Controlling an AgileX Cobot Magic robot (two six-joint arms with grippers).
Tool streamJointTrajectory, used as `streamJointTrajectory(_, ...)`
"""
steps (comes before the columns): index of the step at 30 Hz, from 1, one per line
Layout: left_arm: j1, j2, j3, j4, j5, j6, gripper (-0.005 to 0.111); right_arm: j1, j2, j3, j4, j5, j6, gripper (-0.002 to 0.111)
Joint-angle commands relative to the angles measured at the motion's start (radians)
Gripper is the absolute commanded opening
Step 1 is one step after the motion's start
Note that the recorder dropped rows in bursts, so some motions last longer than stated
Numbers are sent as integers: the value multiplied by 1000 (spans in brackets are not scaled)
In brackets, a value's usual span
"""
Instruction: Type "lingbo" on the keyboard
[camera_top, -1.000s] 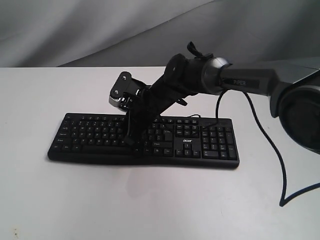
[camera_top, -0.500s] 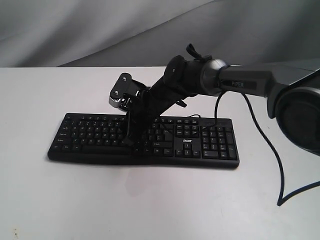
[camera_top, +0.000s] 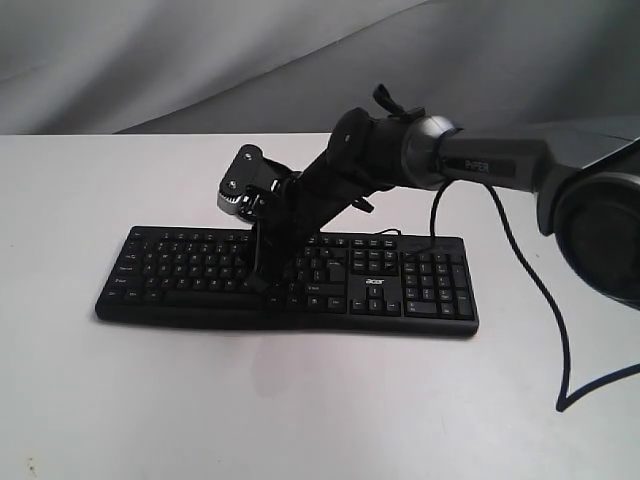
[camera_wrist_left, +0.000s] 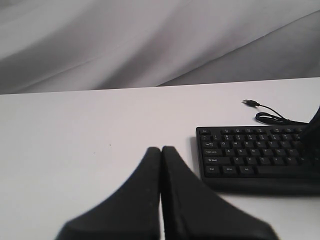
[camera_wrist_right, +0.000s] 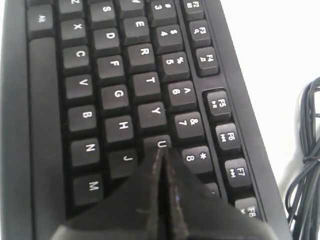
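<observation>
The black keyboard (camera_top: 180, 270) with a white "acer" logo (camera_top: 375, 283) lies flat on the white table. My right gripper (camera_top: 258, 284) reaches across from the right, tilted down onto the letter keys at the middle. In the right wrist view its fingers are shut with nothing between them. The right gripper (camera_wrist_right: 161, 150) has its tips at the near edge of the U key (camera_wrist_right: 160, 143), beside J and 8; the keys under the fingers are hidden. My left gripper (camera_wrist_left: 161, 149) is shut and empty over bare table, beside the end of the keyboard (camera_wrist_left: 250, 155) that has Ctrl and Shift.
The keyboard's thin cable (camera_wrist_left: 267, 117) coils behind it, with its USB plug (camera_wrist_left: 248, 102) lying loose on the table. The cable (camera_wrist_right: 305, 190) also shows by the function keys. A thick black arm cable (camera_top: 545, 300) loops down on the right. Grey cloth hangs behind the table.
The right arm has held almost still over the keyboard. Its gripper stays shut. The keyboard has not moved.
</observation>
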Motion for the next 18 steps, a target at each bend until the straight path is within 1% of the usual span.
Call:
streamJointTrajectory(1, 1, -4, 5, -4, -7, -2, 1, 28, -35, -7, 4, 30, 5, 0)
streamJointTrajectory(8, 1, -4, 5, -4, -7, -2, 1, 67, -35, -7, 5, 37, 5, 0)
streamJointTrajectory(18, 1, -4, 5, -4, -7, -2, 1, 77, -13, -7, -44, 38, 32, 0)
